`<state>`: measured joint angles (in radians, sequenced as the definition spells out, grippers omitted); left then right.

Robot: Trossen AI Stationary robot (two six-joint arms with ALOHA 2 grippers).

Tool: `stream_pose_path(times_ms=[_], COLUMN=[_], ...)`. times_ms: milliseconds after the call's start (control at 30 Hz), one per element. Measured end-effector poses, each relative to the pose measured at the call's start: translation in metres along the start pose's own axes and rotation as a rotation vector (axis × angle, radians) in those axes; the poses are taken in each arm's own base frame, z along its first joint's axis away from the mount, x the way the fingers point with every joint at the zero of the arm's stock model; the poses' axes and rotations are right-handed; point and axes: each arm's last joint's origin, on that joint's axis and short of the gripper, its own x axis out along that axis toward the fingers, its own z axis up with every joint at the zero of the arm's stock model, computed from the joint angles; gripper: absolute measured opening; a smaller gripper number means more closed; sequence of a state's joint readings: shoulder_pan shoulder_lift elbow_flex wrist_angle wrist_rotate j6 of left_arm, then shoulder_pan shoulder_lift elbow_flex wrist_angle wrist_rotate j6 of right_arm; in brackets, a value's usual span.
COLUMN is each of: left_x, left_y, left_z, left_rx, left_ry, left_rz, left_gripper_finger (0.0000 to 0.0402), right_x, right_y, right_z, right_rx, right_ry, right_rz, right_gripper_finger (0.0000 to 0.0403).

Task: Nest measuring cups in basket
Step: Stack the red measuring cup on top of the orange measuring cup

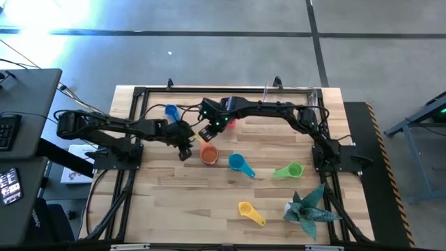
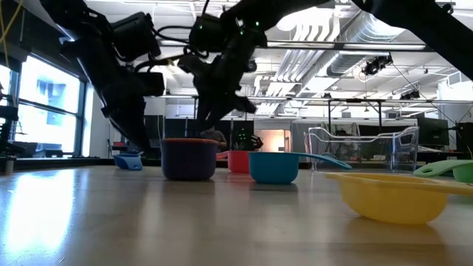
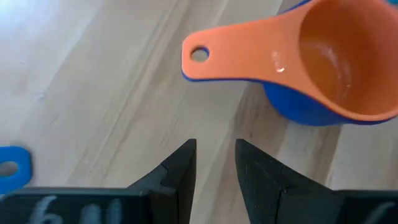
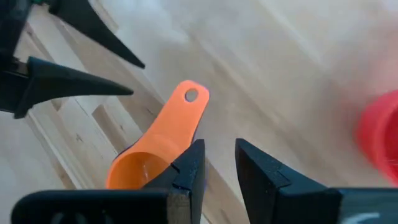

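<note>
- On the wooden worktop (image 1: 209,202), inside the black frame (image 1: 139,94), both arms meet near the middle-left.
- The clear basket (image 2: 362,148) stands at the far side, well apart from both grippers, with nothing visibly in it.
- The left gripper (image 3: 214,171) hovers just beside the orange cup (image 1: 209,154); its jaws are slightly apart and hold nothing, and the cup's handle lies ahead of them, not between them.
- The right gripper (image 4: 217,171) hangs over the same cup from the other side, jaws slightly apart and empty, the handle just beside one finger.
- The orange cup sits nested in a dark purple cup (image 2: 189,158).
- A red cup (image 2: 238,160) sits behind them; a blue cup (image 1: 171,111) lies near the left arm.
- The teal cup (image 1: 238,163), green cup (image 1: 291,170) and yellow cup (image 1: 248,210) lie scattered, well apart from the jaws.
</note>
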<state>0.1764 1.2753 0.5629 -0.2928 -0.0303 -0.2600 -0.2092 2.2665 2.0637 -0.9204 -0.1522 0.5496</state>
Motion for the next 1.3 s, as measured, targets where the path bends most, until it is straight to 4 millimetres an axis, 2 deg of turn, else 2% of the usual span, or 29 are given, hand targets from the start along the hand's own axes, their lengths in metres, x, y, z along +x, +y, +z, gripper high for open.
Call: stream_pose_path(times_ms=[167, 300, 600, 767, 900, 1033, 1300], left_x=[-0.019, -0.036, -0.071, -0.087, -0.094, -0.096, -0.097], left_y=[0.0, 0.0, 0.003, 0.007, 0.01, 0.012, 0.013], left_z=[0.002, 0.003, 0.002, 0.001, 0.001, 0.001, 0.001], left_rx=[-0.003, -0.005, -0.034, -0.081, -0.104, -0.12, -0.126], left_ry=[-0.06, -0.129, -0.282, -0.382, -0.44, -0.468, -0.476], left_rz=[-0.015, -0.033, -0.036, 0.034, 0.124, 0.19, 0.224], left_gripper_finger=[0.0101, 0.0101, 0.0101, 0.0101, 0.0101, 0.0101, 0.0101], right_x=[-0.027, -0.043, -0.05, -0.054, -0.06, -0.065, -0.068], right_y=[0.001, -0.009, -0.044, -0.063, -0.085, -0.104, -0.112], right_z=[0.011, 0.02, 0.028, 0.039, 0.047, 0.047, 0.034], right_rx=[-0.04, -0.046, -0.041, -0.028, 0.021, 0.081, 0.15], right_ry=[-0.047, -0.06, 0.038, 0.009, -0.004, 0.053, 0.181], right_rz=[-0.07, -0.095, -0.108, -0.106, -0.111, -0.13, -0.227], right_gripper_finger=[0.008, 0.008, 0.008, 0.008, 0.008, 0.008, 0.008])
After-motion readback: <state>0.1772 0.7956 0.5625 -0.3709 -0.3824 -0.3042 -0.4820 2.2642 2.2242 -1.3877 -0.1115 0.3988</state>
